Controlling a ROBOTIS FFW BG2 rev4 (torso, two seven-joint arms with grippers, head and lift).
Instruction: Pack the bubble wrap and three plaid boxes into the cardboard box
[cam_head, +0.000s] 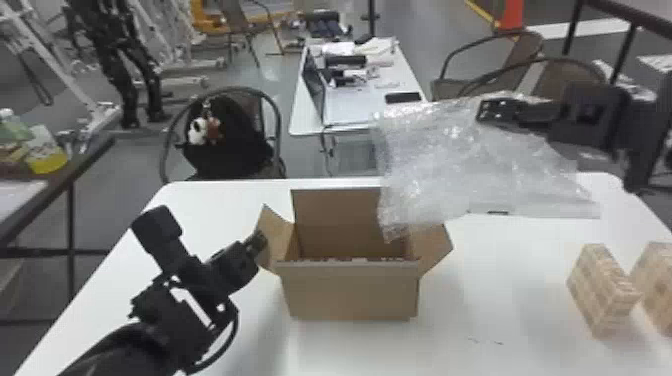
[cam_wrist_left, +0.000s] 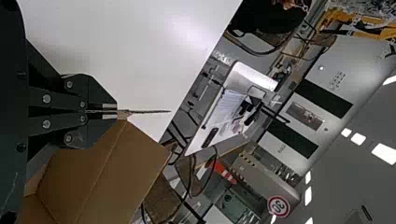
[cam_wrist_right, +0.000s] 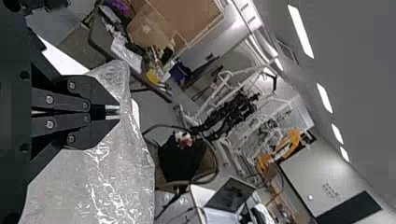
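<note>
Holding the flap at nine o'clock would help, I think, and my left pincer (cam_wrist_left: 117, 112) is shut tight on that left flap (cam_head: 276, 239). Twelve is away from me, and the middle of the cardboard box (cam_head: 351, 292) is the middle of the clock. The bubble wrap (cam_head: 440, 165) hangs up high at one to two o'clock, pinched in my right pincer (cam_wrist_right: 116, 112). Its low corner dips by the box's right back corner. To do this well, I should bring the wrap toward seven o'clock till it is all over the mouth, then let it down slowly and poke the loose bits in. It is light and floppy, so it may puff up or snag. I should pull gently on the left flap, or the box may slide. Now for edges: the plaid boxes (cam_head: 600, 290) stand near four o'clock, well apart from the cardboard box, with table (cam_head: 500, 310) between to move over. The right flap (cam_head: 432, 246) leans out at three and could catch the wrap. The back flap (cam_head: 342, 215) stands up at twelve, so I should go over it high. Past it is the table's far edge, then a chair (cam_head: 278, 117) at eleven.
</note>
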